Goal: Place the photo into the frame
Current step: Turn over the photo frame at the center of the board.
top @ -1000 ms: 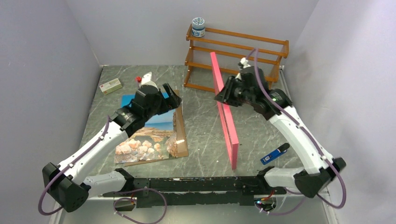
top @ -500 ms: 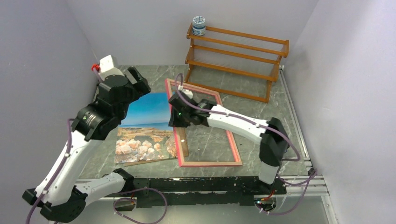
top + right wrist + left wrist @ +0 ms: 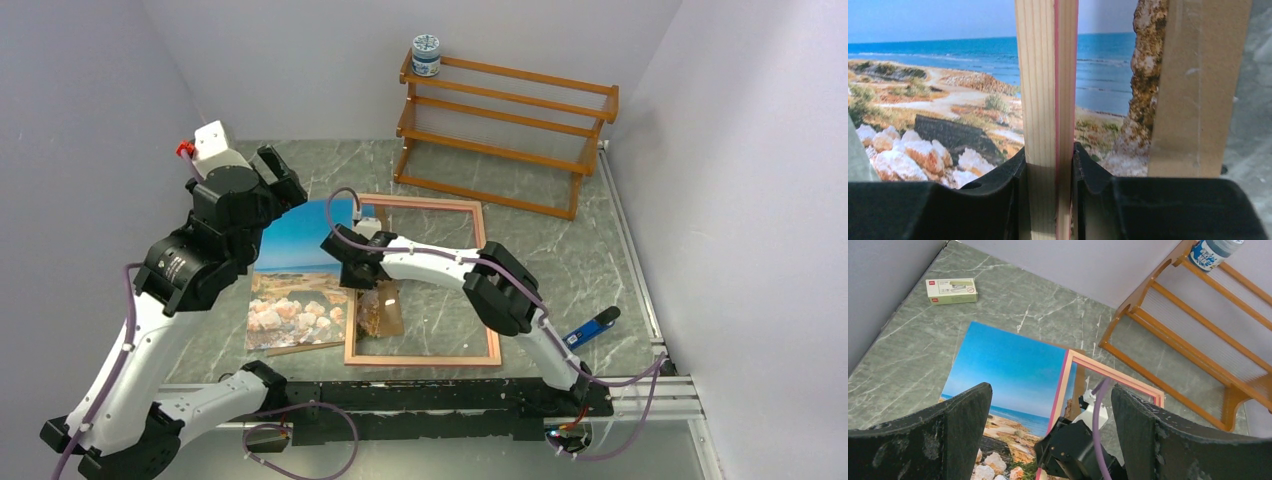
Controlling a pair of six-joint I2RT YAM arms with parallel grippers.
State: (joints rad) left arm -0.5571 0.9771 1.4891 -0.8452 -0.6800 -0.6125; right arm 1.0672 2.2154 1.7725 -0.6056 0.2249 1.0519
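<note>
The photo (image 3: 300, 265), a rocky shore under blue sky, lies face up on the table left of centre. The frame (image 3: 420, 358) lies with its pale wood back up, and its left bar overlaps the photo's right edge. My right gripper (image 3: 356, 268) is shut on that left bar; in the right wrist view the bar (image 3: 1045, 75) runs up between the fingers (image 3: 1093, 175) of the gripper (image 3: 1048, 155), above the photo (image 3: 948, 75). My left gripper (image 3: 277, 177) hangs open above the photo's far left corner. In the left wrist view that gripper (image 3: 1048, 390) holds nothing and looks down on the photo (image 3: 1008, 365) and the frame (image 3: 1118, 377).
A brown fibreboard panel (image 3: 388, 310) lies under the photo and shows through the frame's opening. An orange-brown wooden rack (image 3: 505, 130) stands at the back with a jar (image 3: 425, 56) on top. A blue object (image 3: 588, 330) lies near right. A small box (image 3: 951, 290) sits far left.
The right gripper has swung the frame from standing on edge at the right down and leftwards, until it lies over the photo's right edge. The left arm has lifted and drawn back to the left.
</note>
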